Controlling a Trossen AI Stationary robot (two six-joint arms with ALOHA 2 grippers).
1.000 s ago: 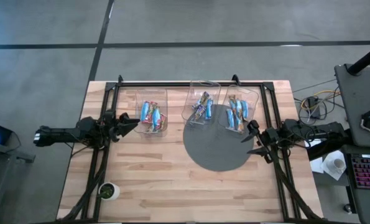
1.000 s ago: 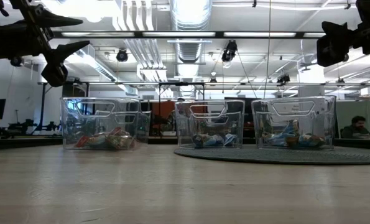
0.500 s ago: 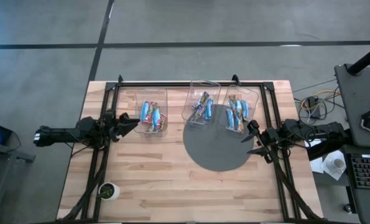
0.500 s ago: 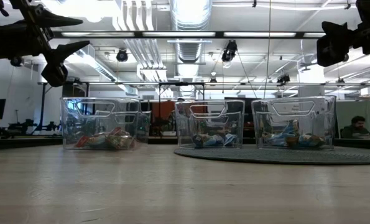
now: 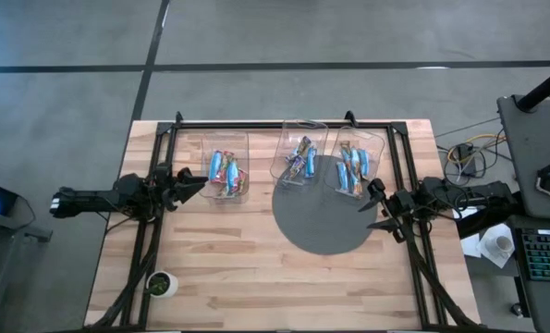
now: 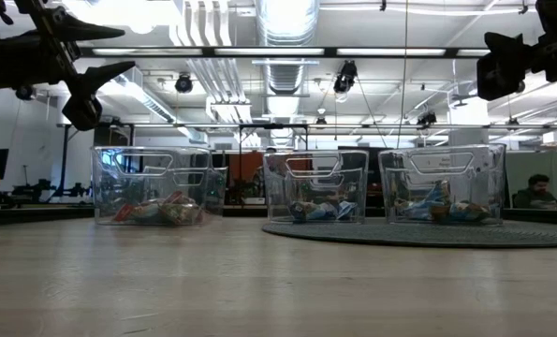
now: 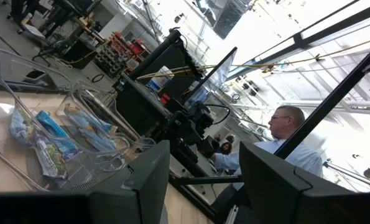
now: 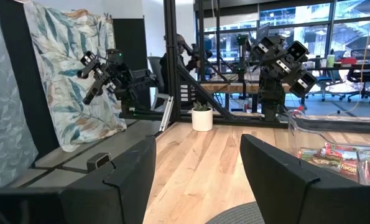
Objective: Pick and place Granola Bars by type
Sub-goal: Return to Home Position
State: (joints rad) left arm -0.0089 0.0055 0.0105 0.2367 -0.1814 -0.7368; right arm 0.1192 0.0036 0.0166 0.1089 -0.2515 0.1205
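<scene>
The granola bars lie in three clear bins along the table's far side. The left bin [image 5: 226, 173] holds light blue and red multicoloured bars, the middle bin [image 5: 299, 154] purple-dark ones, and the right bin [image 5: 352, 166] light blue ones. My left gripper [image 5: 197, 181] hovers open above the table's left edge, level, beside the left bin. My right gripper [image 5: 374, 207] hovers open above the right edge, near the right bin. Nothing is between either pair of fingers.
A dark round mat [image 5: 325, 211] lies under the middle and right bins. A small white pot with a plant [image 5: 161, 283] stands at the near left corner. A black frame [image 5: 284, 123] runs round the table. A person [image 7: 287, 134] sits beyond the table.
</scene>
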